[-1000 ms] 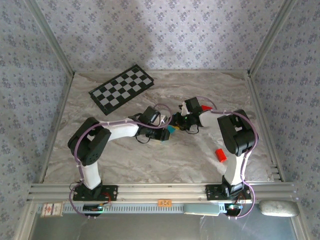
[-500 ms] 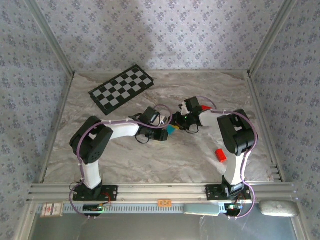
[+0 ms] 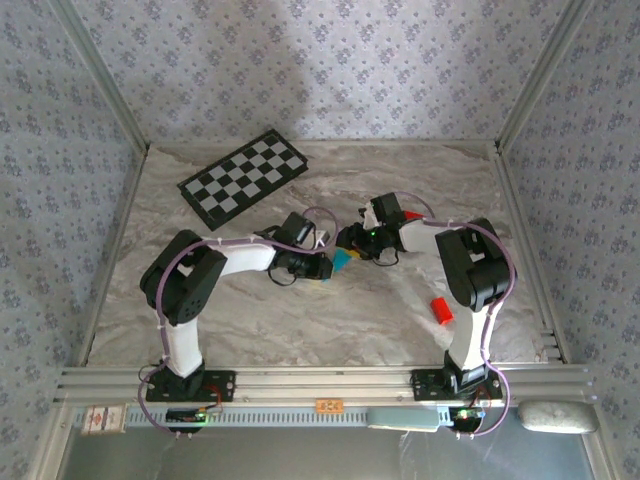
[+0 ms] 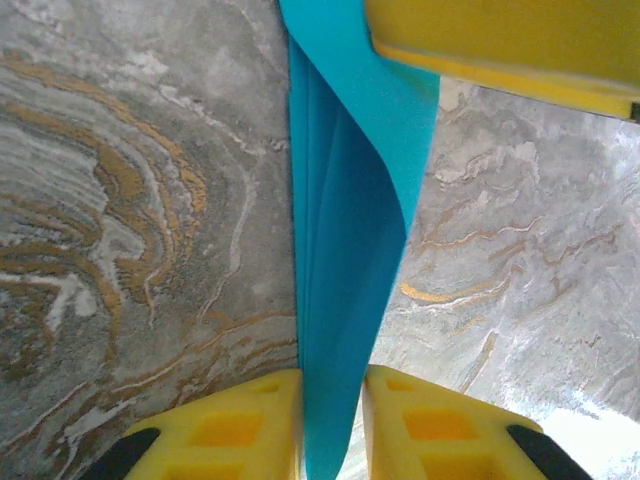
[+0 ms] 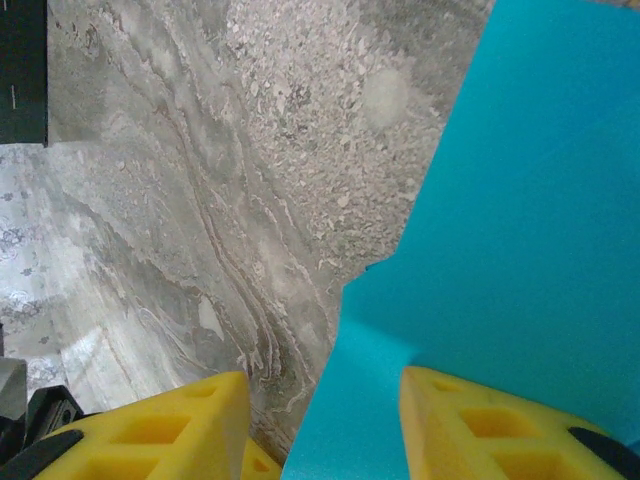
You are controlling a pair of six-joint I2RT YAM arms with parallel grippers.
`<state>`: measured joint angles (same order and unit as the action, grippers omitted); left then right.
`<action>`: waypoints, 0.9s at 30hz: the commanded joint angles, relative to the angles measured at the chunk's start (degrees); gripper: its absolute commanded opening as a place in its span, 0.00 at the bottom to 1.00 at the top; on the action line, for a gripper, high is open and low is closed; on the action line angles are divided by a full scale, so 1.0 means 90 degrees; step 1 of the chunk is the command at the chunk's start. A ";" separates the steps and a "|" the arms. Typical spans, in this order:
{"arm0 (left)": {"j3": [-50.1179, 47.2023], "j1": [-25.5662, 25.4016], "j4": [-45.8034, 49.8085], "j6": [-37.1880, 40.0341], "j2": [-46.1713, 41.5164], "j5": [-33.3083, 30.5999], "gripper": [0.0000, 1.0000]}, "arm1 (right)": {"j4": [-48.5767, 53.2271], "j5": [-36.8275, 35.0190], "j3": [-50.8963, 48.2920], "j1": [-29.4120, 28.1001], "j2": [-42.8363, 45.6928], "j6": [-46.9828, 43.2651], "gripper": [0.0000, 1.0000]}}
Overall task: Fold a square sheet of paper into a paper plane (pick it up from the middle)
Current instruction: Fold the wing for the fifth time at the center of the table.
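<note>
The cyan sheet of paper [image 4: 345,230] is folded into long narrow layers and stands on edge over the marble table. My left gripper [image 4: 332,375] is closing on it, a yellow finger at each side. In the top view the paper [image 3: 343,261] is a small cyan patch between the left gripper [image 3: 325,266] and the right gripper [image 3: 352,246], mid-table. My right gripper [image 5: 322,385] is open, its fingers wide apart, with a flat face of the paper [image 5: 520,250] reaching in between them. One right finger [image 4: 500,45] hangs over the paper's top in the left wrist view.
A black-and-white checkered board [image 3: 243,177] lies at the back left. A red block [image 3: 441,310] sits by the right arm's base link, another red piece [image 3: 412,215] behind the right wrist. Metal frame rails bound the table [image 3: 300,320].
The left jaws have narrowed onto the folded paper. The right jaws have widened a little. The left wrist has shifted slightly.
</note>
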<state>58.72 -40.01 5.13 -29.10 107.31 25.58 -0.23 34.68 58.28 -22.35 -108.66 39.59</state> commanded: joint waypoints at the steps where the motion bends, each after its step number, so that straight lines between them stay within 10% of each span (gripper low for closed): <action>1: -0.0083 -0.0025 -0.0218 -0.0115 0.0243 0.0346 0.20 | 0.0077 0.0162 0.0049 0.0039 0.0001 -0.0042 0.46; 27: 0.0105 0.0017 0.0184 -0.0087 0.0506 0.0421 0.17 | -0.0785 0.0483 -0.0750 -0.0065 0.0897 -0.0188 0.46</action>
<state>59.33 -38.94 5.63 -30.06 108.49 27.99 -6.04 38.35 52.53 -22.46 -102.48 39.27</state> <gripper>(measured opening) 0.170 0.463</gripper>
